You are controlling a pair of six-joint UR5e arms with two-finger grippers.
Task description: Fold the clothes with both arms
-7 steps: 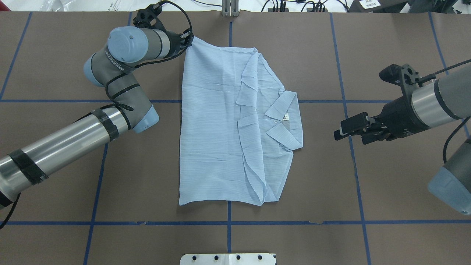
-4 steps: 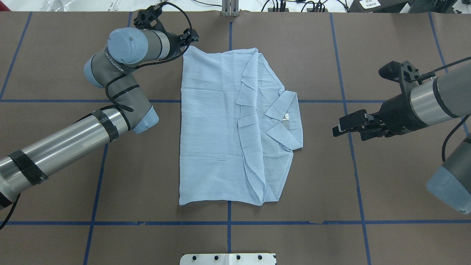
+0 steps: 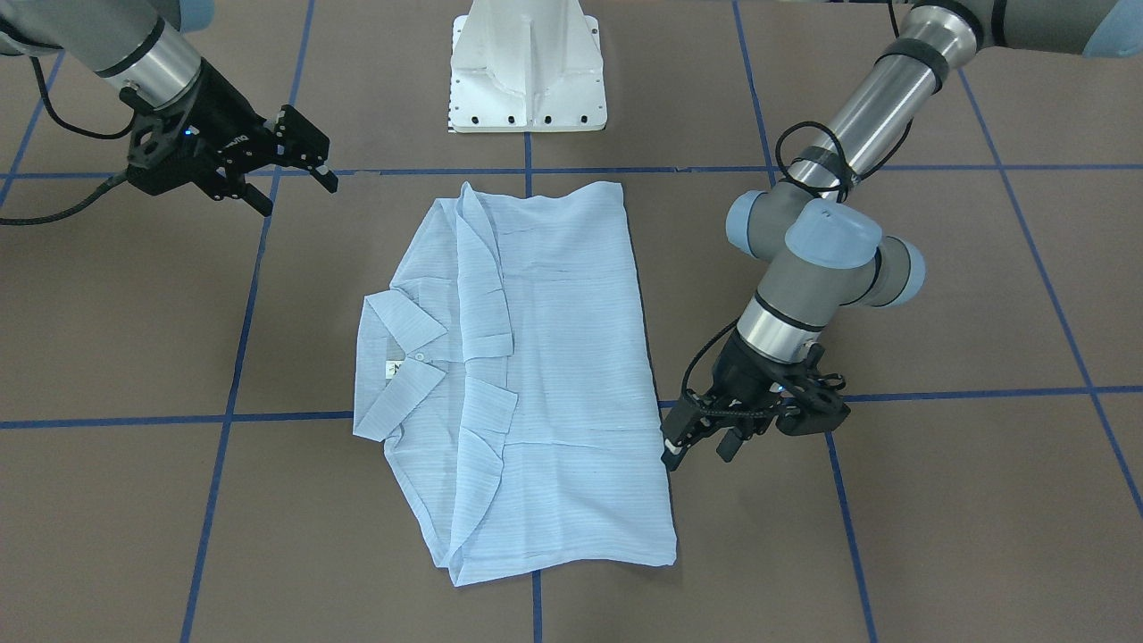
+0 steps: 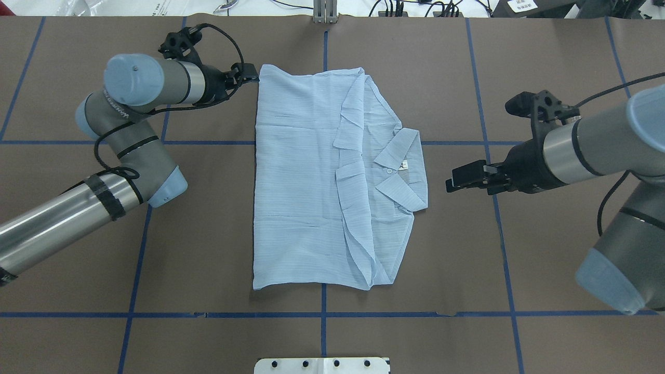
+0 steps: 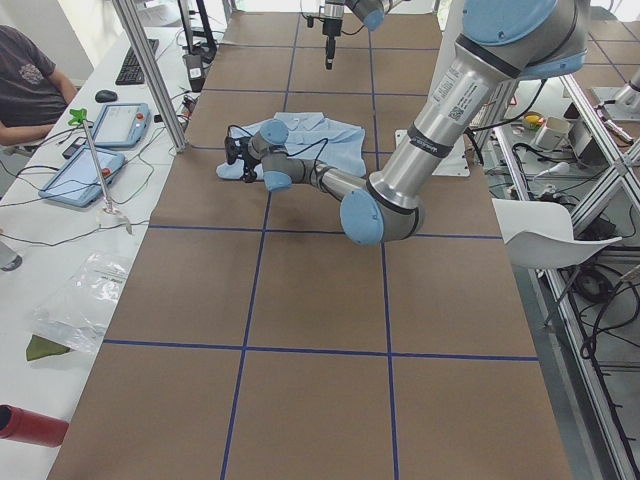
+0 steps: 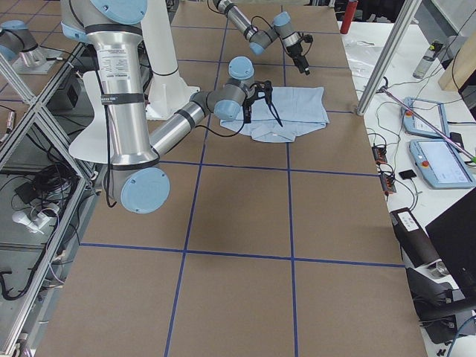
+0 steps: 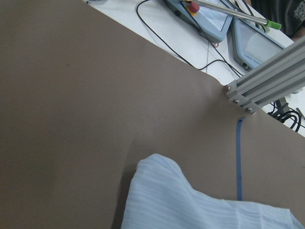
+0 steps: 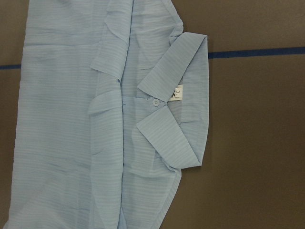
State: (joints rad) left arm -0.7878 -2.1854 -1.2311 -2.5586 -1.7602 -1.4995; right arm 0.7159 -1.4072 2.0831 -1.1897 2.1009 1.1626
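Note:
The clothes are one light-blue striped shirt (image 4: 311,176), folded into a tall rectangle and lying flat mid-table, its collar (image 4: 402,171) and neck label toward my right side. My left gripper (image 4: 253,74) hovers open just beside the shirt's far left corner, holding nothing; from across the table the left gripper (image 3: 692,446) shows just off the cloth's edge. The left wrist view shows that corner (image 7: 162,191) resting on the table. My right gripper (image 4: 451,183) stands open a short way right of the collar, and its wrist camera looks down on the collar (image 8: 176,109).
The brown table cover carries blue tape grid lines (image 4: 322,314). The white pedestal base (image 3: 527,71) stands at the robot's side of the table. An aluminium post (image 4: 324,10) rises at the far edge. A seated person and tablets (image 5: 120,125) are beyond it.
My left gripper let go of the lifted far left corner, which dropped flat, and the arm drew back to the left. My right gripper moved left toward the collar.

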